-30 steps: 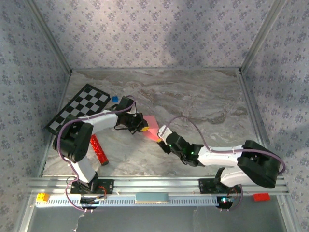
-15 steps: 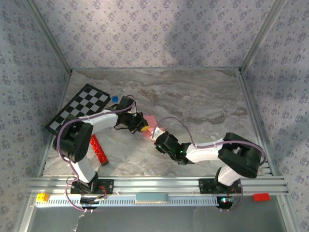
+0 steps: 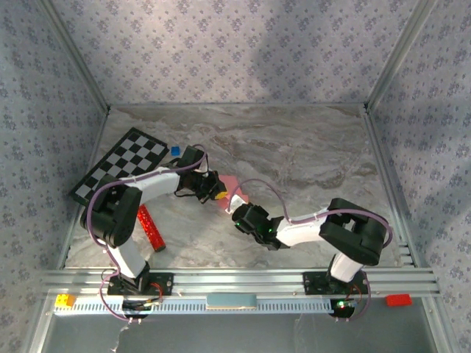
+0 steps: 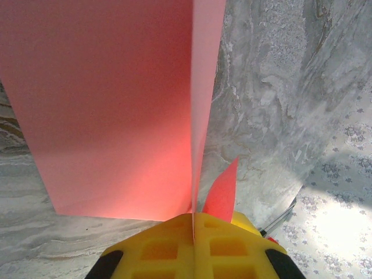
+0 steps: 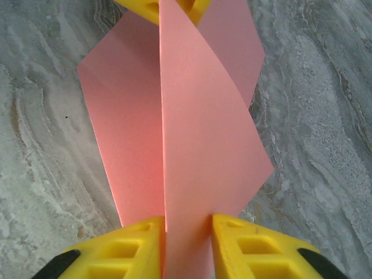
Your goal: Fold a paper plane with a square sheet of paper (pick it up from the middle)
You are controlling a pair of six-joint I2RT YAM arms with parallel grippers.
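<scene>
The left pincer (image 4: 193, 220) is clamped tight on the folded square sheet of paper (image 4: 116, 104), which reaches ahead of it above the tabletop (image 4: 273, 87). The right pincer (image 5: 188, 225) stands narrow, with its fingers (image 5: 139, 244) on either side of the sheet's raised crease.

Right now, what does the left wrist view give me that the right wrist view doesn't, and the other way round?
Left wrist view: the left gripper shut on the pink sheet, a small pointed flap beside the fold, and the patterned wall at lower right.
Right wrist view: the right gripper with its jaws apart on either side of an upright fold of the sheet, and the left gripper's yellow fingers holding the far end at the top edge.
Both: the pink sheet creased down its middle, with the marble table behind it.
</scene>
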